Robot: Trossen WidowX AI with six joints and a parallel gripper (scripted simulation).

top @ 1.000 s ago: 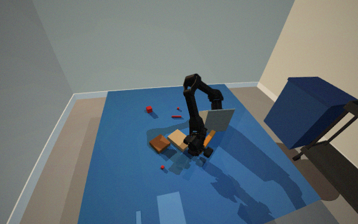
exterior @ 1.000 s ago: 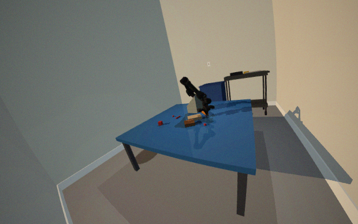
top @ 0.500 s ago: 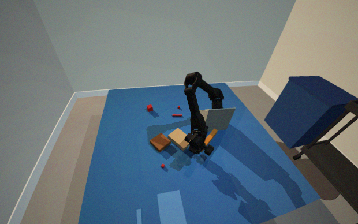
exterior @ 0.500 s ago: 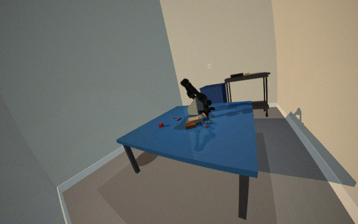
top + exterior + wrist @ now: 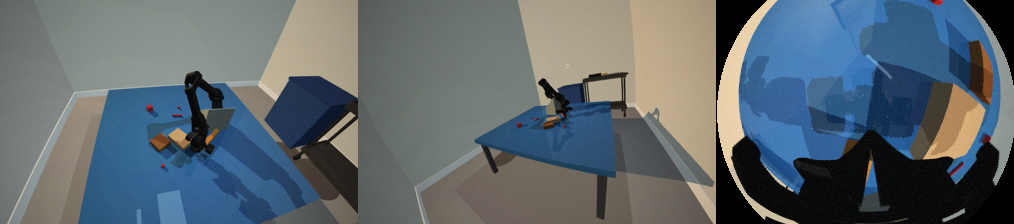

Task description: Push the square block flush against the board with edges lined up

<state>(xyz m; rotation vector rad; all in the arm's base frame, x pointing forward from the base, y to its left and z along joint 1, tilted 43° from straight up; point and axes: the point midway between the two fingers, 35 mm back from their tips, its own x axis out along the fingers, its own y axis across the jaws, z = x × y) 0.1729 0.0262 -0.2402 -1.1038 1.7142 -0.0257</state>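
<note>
Blue bench (image 5: 121, 179) (image 5: 531, 144) runs broad between the brown block (image 5: 160, 142) (image 5: 548, 124) (image 5: 981, 71) and the edge at the top view's left, leaving generous room on that flank. Square-faced and flat, that block sits just beside the tan block (image 5: 178, 137) (image 5: 553, 118) (image 5: 958, 120), their nearest corners close, though I cannot tell whether they touch. Fingers pressed together on nothing, the hand (image 5: 198, 148) (image 5: 565, 115) (image 5: 870, 133) hangs over the tighter space between the tan block and the orange strip (image 5: 213, 135) (image 5: 850, 147).
</note>
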